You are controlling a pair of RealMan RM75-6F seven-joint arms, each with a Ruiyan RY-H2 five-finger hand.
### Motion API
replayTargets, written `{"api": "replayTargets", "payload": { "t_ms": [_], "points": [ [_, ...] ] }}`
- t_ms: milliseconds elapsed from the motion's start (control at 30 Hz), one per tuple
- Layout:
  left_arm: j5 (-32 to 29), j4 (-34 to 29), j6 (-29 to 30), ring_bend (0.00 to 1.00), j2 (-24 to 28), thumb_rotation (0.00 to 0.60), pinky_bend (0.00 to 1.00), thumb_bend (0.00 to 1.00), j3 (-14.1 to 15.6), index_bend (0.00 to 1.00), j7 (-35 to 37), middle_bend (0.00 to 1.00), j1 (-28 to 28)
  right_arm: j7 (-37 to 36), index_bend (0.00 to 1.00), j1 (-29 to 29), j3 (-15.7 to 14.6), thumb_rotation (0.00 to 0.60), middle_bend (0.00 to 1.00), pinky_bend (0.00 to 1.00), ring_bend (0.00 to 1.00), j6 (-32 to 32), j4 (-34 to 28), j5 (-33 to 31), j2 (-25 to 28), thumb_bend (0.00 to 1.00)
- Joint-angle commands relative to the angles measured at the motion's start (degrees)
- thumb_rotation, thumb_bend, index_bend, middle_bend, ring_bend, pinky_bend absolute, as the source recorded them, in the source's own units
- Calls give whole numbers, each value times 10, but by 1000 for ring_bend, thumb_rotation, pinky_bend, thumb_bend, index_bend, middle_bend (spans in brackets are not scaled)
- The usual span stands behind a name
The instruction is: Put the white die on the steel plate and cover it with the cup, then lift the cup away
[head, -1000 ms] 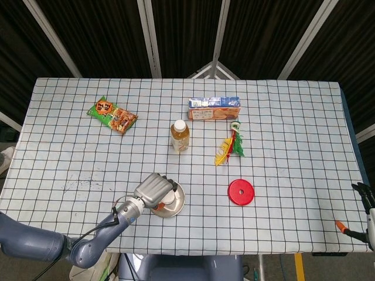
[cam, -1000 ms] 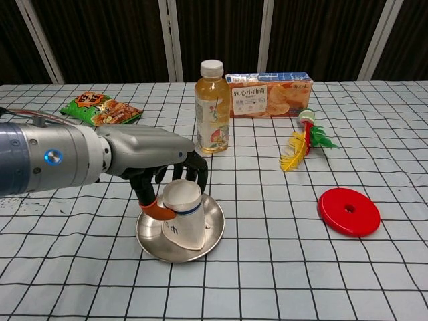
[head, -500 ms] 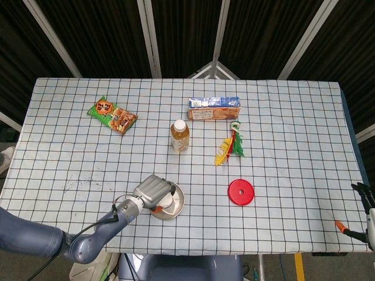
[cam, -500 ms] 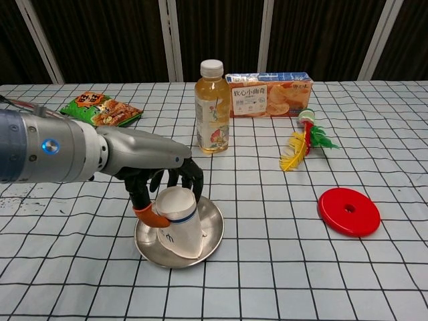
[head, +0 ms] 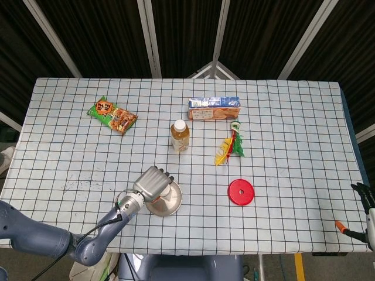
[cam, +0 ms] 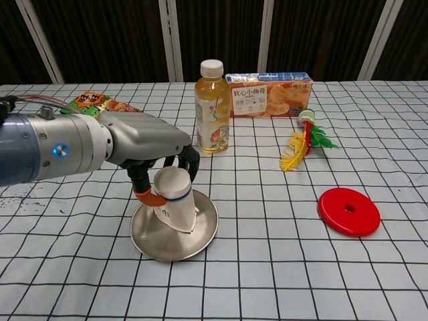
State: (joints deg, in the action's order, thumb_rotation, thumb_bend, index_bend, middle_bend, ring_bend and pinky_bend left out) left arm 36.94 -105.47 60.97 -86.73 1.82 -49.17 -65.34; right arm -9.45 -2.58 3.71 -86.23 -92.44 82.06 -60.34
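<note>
My left hand [cam: 144, 140] grips an upside-down white paper cup [cam: 175, 204] from above, fingers wrapped round its upper part. The cup leans to one side, its mouth down on the steel plate [cam: 200, 231]. The plate lies flat on the table. In the head view the left hand [head: 153, 181] covers the cup, and only the plate's right part [head: 171, 202] shows. The white die is hidden in both views. At the table's right edge only a part of my right hand [head: 364, 193] shows, away from everything.
Behind the plate stands a tea bottle [cam: 212, 107], with a cracker box [cam: 269, 94] further back. A snack bag [cam: 100, 103] lies far left. A feathered toy [cam: 304, 140] and a red disc [cam: 348, 211] lie to the right.
The left hand has moved left with the cup. The plate has slid left with it and still lies flat. The right hand has not moved.
</note>
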Motion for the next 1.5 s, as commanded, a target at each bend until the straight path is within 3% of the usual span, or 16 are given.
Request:
{"api": "replayTargets", "payload": {
  "t_ms": [33,333,633,800,1100,1300,1500],
  "points": [
    [26,17,15,347,-18,600,400,480,3,471,-4,403,7,0,172,0,0,600,141,0,131,1,0,0,0,56],
    [86,39,17,347,-41,600,400,480,2,472,29,403,26,0,172,1,0,600,141,0,131,2,0,-1,0,56],
    [115,15,-32,347,-6,600,400,480,-9,472,109,407,46,4,172,1,0,600,141,0,131,4,-2,-3,-1,56],
    [83,-7,-69,347,21,600,400,480,-12,472,127,407,43,6,172,1,0,600,141,0,131,4,-3,-3,-1,57],
    [-9,-26,-109,347,49,600,400,480,1,471,92,407,11,5,172,2,0,600,141,0,131,6,-4,-4,-1,56],
    [-68,-37,-144,347,64,600,400,480,-9,472,112,407,-9,5,172,2,0,600,141,0,131,6,-5,-5,-1,57],
    [-57,-29,-127,347,66,600,400,480,-12,472,113,407,-15,4,172,2,-1,600,140,0,131,8,-5,-5,0,56]
  ]
}}
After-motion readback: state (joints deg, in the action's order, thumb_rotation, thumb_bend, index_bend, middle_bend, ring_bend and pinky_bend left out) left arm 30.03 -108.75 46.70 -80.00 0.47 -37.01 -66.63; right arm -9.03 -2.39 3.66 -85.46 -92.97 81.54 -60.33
